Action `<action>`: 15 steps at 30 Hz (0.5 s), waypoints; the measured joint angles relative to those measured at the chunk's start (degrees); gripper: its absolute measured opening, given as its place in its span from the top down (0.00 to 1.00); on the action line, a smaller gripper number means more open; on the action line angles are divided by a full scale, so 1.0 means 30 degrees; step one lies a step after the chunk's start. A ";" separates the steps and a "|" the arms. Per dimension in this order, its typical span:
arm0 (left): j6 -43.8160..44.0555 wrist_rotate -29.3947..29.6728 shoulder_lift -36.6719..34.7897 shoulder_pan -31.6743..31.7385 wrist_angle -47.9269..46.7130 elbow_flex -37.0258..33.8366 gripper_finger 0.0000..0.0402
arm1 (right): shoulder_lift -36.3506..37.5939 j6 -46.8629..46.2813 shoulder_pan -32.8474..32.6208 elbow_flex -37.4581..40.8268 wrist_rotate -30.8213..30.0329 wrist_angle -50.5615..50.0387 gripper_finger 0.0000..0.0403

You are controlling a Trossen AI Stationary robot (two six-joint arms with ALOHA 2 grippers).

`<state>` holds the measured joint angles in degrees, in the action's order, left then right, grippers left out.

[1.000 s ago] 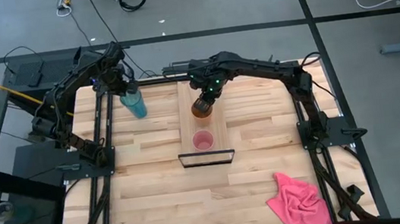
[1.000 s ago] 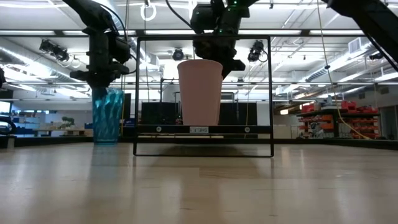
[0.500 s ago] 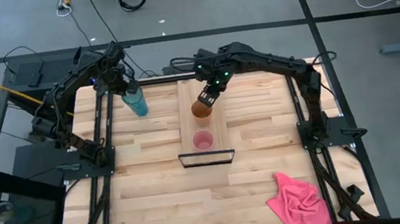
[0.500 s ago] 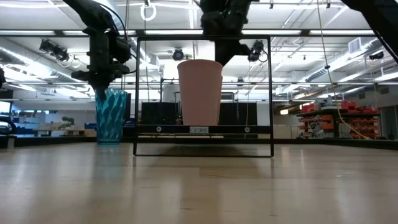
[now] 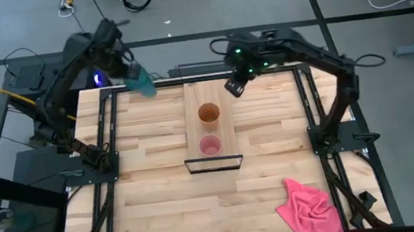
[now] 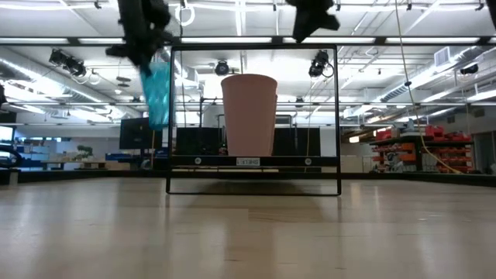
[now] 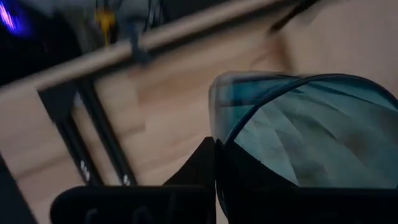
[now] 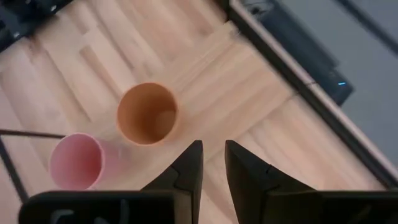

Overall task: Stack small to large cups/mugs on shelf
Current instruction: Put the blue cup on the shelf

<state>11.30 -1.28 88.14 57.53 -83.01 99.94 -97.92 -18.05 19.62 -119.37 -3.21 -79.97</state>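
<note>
The teal tumbler point(image 5: 140, 81) hangs tilted in the air over the table's far left corner, with my left gripper point(image 5: 130, 72) shut on it; the low view shows it point(image 6: 157, 91) well above the table. The orange-brown cup point(image 5: 208, 114) and the small pink cup point(image 5: 210, 145) stand upright on the light-wood shelf point(image 5: 206, 92), the pink one nearer the black frame point(image 5: 214, 163). My right gripper point(image 5: 233, 88) hovers beyond and to the right of the orange-brown cup point(image 8: 148, 114), slightly open and empty. My left gripper holds the tumbler by its rim point(image 7: 219, 127). One finger point(image 7: 202, 165) lies outside the wall; the other seems to show dark through the translucent wall, inside. The tumbler is lifted clear of the table and hangs tilted below the fingers.
A pink cloth point(image 5: 308, 208) lies crumpled at the table's near right corner. Black arm frames run along the table's left point(image 5: 107, 136) and right point(image 5: 309, 111) sides. Bare tabletop point(image 5: 163, 208) lies near the front edge.
My right gripper has left the orange-brown cup standing on the shelf and gone up and toward the table's far right. My left gripper has lifted the teal tumbler off the table and carried it up toward the far edge, tipping it.
</note>
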 joint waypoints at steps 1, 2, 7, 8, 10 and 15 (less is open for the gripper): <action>0.0019 0.0020 -0.0007 -0.0200 0.0004 0.0890 0.97 | 0.0255 -0.0055 0.0000 0.0000 -0.0361 -0.0096 0.81; 0.0086 0.0069 -0.0007 -0.0396 -0.0004 0.1683 0.97 | 0.0500 -0.0068 0.0000 0.0000 -0.0702 -0.0244 0.81; 0.1003 0.0333 0.0365 -0.1451 -0.0296 0.4855 0.97 | 0.1241 -0.0042 0.0000 0.0000 -0.1492 -0.1276 0.81; 0.1023 0.0336 0.0661 -0.1636 -0.0483 0.5331 0.97 | 0.1277 0.0008 0.0001 0.0000 -0.1500 -0.1619 0.81; 0.1030 0.0336 0.1474 -0.2143 -0.0784 0.6169 0.97 | 0.1286 0.0018 0.0037 0.0007 -0.1500 -0.2445 0.82; 0.0729 0.0336 0.4202 -0.3643 -0.1445 0.8667 0.97 | 0.1375 -0.0337 0.0022 0.0350 -0.2299 -0.3331 0.82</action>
<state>13.48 -0.27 100.74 46.60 -87.34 125.94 -93.80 -19.06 19.68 -118.32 -10.10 -89.96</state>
